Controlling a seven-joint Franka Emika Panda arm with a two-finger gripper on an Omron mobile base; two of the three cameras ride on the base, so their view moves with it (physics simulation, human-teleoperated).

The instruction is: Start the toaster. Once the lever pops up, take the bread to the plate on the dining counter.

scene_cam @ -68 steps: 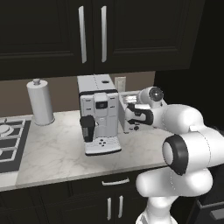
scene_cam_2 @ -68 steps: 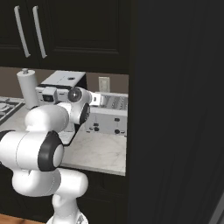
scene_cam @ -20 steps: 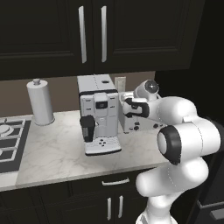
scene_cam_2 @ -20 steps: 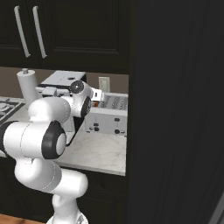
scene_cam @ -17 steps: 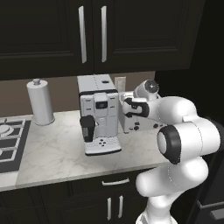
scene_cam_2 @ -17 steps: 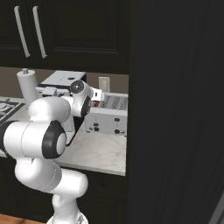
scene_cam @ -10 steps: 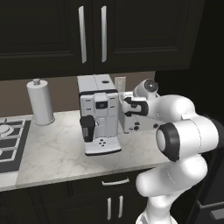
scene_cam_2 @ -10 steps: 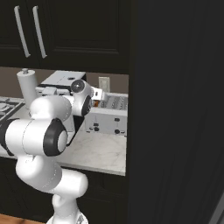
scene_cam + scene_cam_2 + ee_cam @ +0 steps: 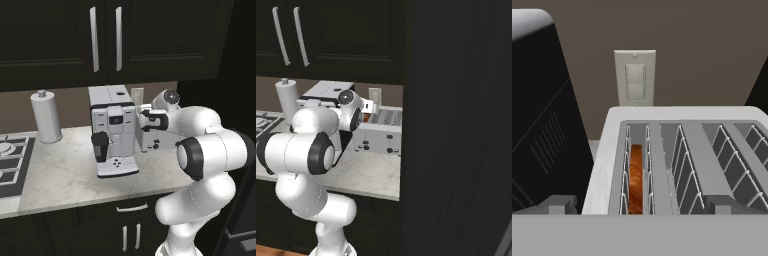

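Observation:
The white-grey toaster sits right below my hand, its top slots facing the hand camera. The bread stands sunk in the leftmost slot, with only its brown top edge showing. My gripper hovers open just above the toaster's near edge, and the fingertips stand wide apart, holding nothing. From the left base view the gripper is over the toaster, right of the coffee machine. The right base view shows the toaster with its dark front knobs. The plate and the dining counter are out of view.
A tall white-and-black coffee machine stands close on the toaster's left. A wall outlet is behind the toaster. A paper towel roll and the stove lie further left. A dark tall cabinet walls in the right side.
The arm's elbow has swung in toward the counter and the hand has edged slightly closer over the toaster. The jaws have stayed open.

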